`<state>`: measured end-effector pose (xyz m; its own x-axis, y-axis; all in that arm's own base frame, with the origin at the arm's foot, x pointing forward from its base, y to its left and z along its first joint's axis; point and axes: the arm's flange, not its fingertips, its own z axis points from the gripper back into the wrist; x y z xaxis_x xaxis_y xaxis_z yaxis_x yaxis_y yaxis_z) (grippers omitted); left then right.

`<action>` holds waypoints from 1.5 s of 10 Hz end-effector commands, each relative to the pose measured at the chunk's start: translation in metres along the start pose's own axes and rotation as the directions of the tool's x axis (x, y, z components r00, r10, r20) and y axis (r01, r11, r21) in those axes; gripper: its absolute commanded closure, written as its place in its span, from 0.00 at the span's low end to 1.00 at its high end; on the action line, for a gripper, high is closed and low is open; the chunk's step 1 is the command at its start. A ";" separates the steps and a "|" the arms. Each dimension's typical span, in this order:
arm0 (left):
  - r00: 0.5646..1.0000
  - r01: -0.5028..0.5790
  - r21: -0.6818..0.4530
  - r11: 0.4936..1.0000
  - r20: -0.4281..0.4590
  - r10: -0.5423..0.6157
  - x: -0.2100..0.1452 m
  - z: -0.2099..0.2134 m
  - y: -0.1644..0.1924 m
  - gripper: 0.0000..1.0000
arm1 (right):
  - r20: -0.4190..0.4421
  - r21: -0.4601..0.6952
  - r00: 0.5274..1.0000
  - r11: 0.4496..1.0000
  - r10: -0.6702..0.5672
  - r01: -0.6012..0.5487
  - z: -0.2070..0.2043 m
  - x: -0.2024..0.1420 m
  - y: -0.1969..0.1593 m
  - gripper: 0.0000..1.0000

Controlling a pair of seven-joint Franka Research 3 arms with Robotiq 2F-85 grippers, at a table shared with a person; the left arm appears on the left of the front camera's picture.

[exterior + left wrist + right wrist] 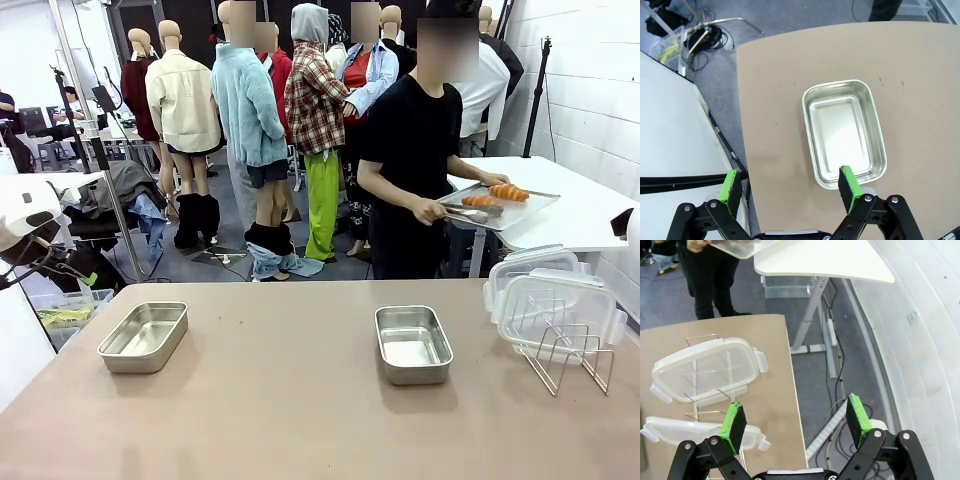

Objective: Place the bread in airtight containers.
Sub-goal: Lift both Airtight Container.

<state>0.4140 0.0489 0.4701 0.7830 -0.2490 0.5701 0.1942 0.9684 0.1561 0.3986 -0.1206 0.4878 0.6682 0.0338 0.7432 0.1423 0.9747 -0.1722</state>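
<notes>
A brown worktop point(300, 420) runs across the near side of a room, with a white table point(580, 215) beyond its far right corner. In the front view, two open steel pans sit apart on the worktop: the left pan point(143, 337) towards the left edge and the right pan point(413, 344) just right of the middle, both empty. At the right edge, two clear white-rimmed lids point(555, 300) lean on a wire rack point(570, 360). At the far side, a person point(410, 150) in black holds a flat steel tray point(520, 213) and tongs point(472, 212). On the tray lie the ridged roll point(510, 192) and the smoother bun point(478, 201), close together and well away from both pans. In the left wrist view, the left gripper point(790, 186) hangs above the worktop's left edge with its jaws spread wide and nothing between them. One green pad overlaps the rim of the left pan below. In the right wrist view, the right gripper point(795, 417) hangs over the worktop's right edge beside the lids, jaws likewise wide apart and empty.
</notes>
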 end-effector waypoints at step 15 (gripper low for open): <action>1.000 -0.001 0.011 1.000 -0.004 0.001 -0.001 0.001 0.000 0.00 | -0.007 0.001 1.000 1.000 0.019 -0.019 0.001 0.000 0.001 0.00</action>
<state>0.4140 0.0490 0.4701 0.7830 -0.2490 0.5700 0.1942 0.9684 0.1562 0.3986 -0.1207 0.4878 0.6685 0.0354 0.7429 0.1412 0.9747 -0.1735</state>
